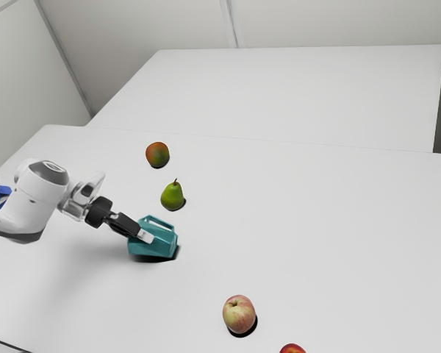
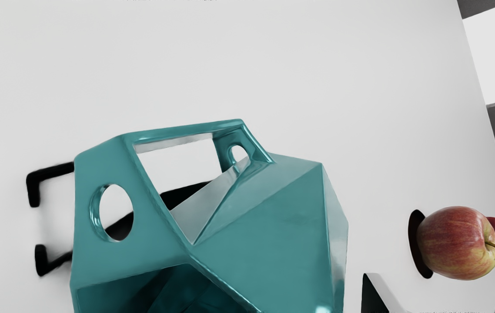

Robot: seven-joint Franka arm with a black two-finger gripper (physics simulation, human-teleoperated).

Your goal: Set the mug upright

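"Exterior view: gripper (image 1: 143,237), angled downward at the mug (image 1: 153,239). How do its fingers stand?"

"Wide, judging by the wrist view. One fingertip (image 2: 373,298) stands just beside the mug's wall with a gap between; the other is hidden, so its contact cannot be told. No grip is shown."

"And the mug's attitude?"

"On its side on the table (image 1: 338,206), mouth turned sideways, handle (image 2: 182,129) raised. It is not upright as it lies. The wide fingers probably straddle a wall so that closing would give a hold for turning the mouth upward."

"Why attend to the wall?"

"Its slanted facets could let a pinch slip or roll the body; a firm hold seems necessary before any turn."

"Outward from there?"

"Pear (image 1: 173,196) near the mug, mango-like fruit (image 1: 157,154) beyond it; toward the exterior view's lower right, the apple (image 1: 239,314) and a red fruit (image 1: 292,348). The pear, being nearest, likely limits a wide swing on its side."
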